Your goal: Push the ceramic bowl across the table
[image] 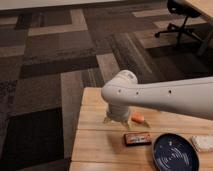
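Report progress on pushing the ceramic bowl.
Done: nothing visible; the ceramic bowl sits untouched at lower right on the table. In hand: the hand hangs over the table by the orange item, apart from the bowl. Left: reach the bowl and push it across.

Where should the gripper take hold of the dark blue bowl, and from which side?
Probably at its rim, on the upper-left edge, coming from above. The ceramic bowl is wide, shallow and upright on the table, so only the thin rim offers a hold. That edge faces the gripper, which hangs over the table beside the orange item.
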Robot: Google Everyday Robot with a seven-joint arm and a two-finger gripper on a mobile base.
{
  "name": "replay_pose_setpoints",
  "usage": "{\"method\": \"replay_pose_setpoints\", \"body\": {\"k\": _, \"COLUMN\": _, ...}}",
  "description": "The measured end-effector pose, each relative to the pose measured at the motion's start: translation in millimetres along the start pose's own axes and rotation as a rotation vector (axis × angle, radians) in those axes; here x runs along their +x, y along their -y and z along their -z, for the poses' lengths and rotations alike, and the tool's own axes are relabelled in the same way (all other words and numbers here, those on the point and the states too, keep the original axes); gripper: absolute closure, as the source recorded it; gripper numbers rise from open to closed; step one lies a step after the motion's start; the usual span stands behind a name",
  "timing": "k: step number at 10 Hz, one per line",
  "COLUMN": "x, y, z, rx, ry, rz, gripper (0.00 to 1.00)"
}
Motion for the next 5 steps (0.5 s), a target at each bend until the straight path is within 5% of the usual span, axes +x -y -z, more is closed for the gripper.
{"method": "replay_pose_setpoints", "body": {"k": 2, "x": -4, "y": 21, "z": -8, "rx": -0.004, "ry": -0.006, "rz": -0.069, "gripper": 0.35}}
{"method": "replay_pose_setpoints", "body": {"k": 5, "x": -17, "y": 73, "z": -28, "rx": -0.064, "ry": 0.001, "rz": -0.191, "gripper": 0.35}}
